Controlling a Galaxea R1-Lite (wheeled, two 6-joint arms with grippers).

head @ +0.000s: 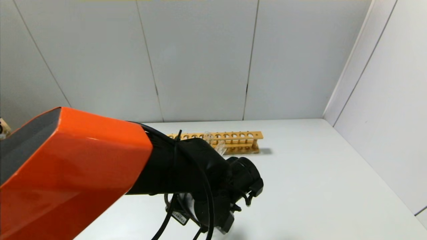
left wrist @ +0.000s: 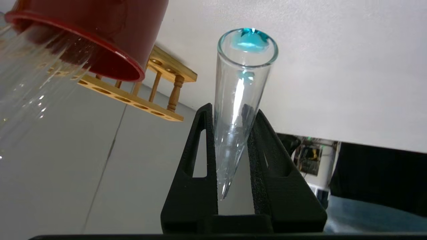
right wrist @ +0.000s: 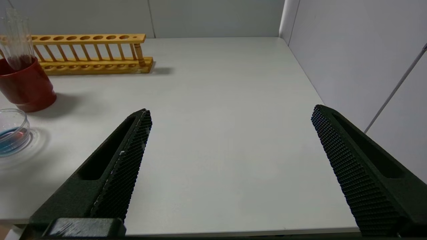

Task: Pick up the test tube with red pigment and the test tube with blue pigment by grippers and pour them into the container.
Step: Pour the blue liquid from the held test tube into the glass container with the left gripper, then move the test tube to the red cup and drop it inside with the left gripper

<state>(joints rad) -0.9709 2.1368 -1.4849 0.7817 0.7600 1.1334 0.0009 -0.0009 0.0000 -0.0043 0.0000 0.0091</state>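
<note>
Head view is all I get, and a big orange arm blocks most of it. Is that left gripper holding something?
Observer: Yes. The left gripper is shut on the test tube with blue pigment; teal shows at the tube's far end.
Operator: Is there anything in the container?
Observer: The container holds blue liquid with a trace of red.
Operator: And the other arm?
Observer: The right gripper is open and empty, above the table.

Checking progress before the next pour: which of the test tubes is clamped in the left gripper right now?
The test tube with blue pigment, shut between the left gripper fingers; teal liquid sits at its far end. The other tubes stand loose in the red cup.
</note>
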